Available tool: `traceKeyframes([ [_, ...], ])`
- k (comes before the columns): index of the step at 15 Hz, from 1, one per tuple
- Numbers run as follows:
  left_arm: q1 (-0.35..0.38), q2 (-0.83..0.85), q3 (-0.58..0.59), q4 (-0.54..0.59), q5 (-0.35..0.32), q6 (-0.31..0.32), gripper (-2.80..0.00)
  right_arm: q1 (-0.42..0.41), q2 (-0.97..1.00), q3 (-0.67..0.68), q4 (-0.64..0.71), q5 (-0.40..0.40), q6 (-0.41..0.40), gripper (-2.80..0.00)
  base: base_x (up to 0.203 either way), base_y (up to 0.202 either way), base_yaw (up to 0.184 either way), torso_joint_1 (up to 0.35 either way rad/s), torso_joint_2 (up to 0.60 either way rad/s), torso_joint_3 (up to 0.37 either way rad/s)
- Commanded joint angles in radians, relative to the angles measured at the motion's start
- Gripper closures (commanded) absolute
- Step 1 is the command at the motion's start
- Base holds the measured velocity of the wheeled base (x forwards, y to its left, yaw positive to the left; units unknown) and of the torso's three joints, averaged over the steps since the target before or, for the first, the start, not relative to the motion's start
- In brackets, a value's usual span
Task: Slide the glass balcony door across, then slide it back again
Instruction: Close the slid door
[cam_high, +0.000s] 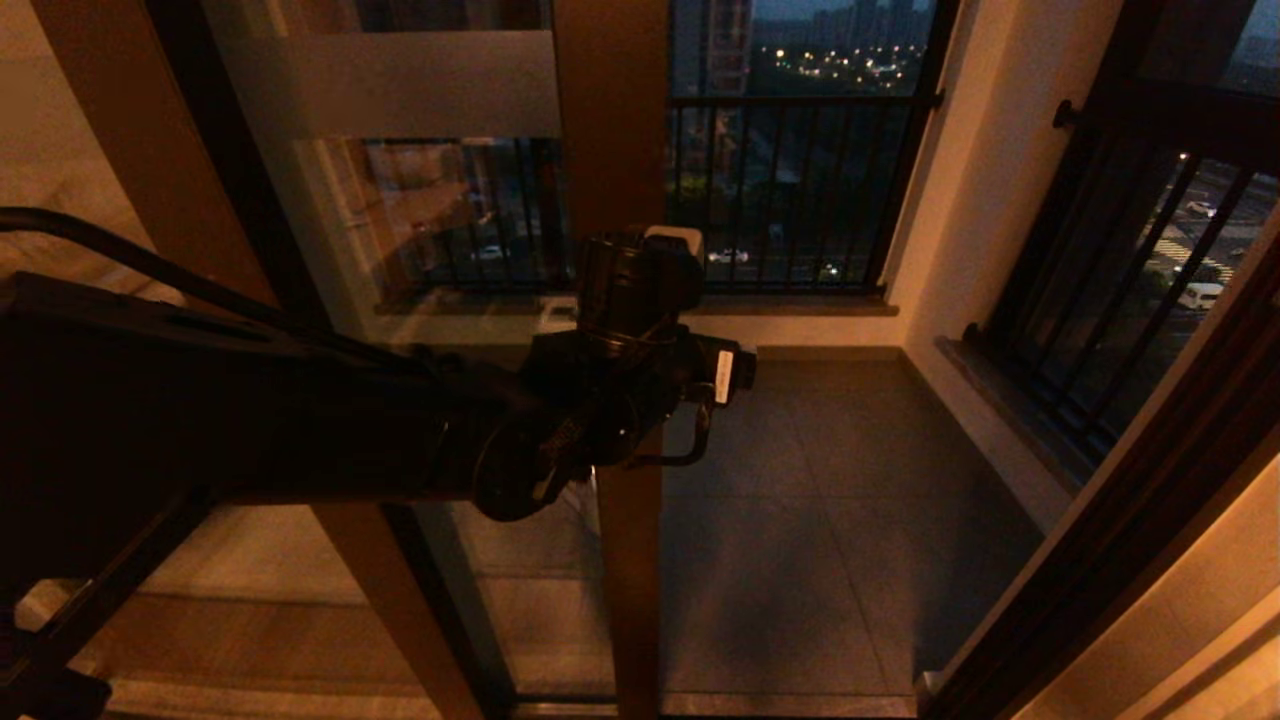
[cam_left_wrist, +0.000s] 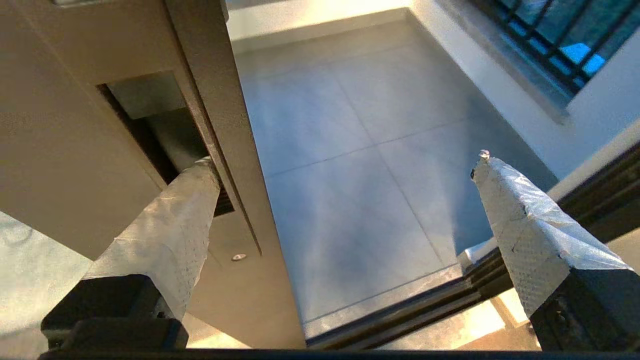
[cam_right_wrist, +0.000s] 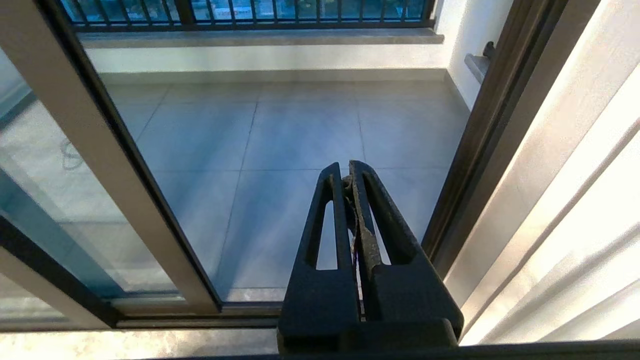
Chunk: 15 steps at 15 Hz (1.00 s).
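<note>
Dusk balcony, brown-framed glass balcony door (cam_high: 610, 150), frosted band

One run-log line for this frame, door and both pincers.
door: glass balcony door partly open | left pincer: open, one finger at stile's recessed handle | right pincer: shut, parked

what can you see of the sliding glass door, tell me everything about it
The glass balcony door is a tall clear pane in a brown, metal-looking frame, with a frosted band across the glass near the top. It stands upright and partly slid aside, leaving the tiled balcony open beside it. Its stile has a recessed rectangular handle pocket. The open left hand straddles the stile's edge, with one taped finger tipped into that pocket.
</note>
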Motion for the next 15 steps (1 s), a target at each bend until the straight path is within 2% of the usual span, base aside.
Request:
traceKeyframes([
  [1,-0.007,0.015,-0.004,-0.003,0.007,0.003,-2.80,0.000,0.000,0.003,0.000,0.000,0.000,0.00,0.000,0.000,0.000,0.000,0.00,0.000],
  [5,-0.024,0.044,-0.040,0.002,0.041,0.006,-2.80,0.000,0.000,0.003,0.000,0.000,0.000,0.00,0.000,0.000,0.000,0.000,0.00,0.000],
  [15,-0.056,0.031,-0.028,0.004,0.061,0.007,-2.80,0.000,0.000,0.003,0.000,0.000,0.000,0.00,0.000,0.000,0.000,0.000,0.00,0.000],
])
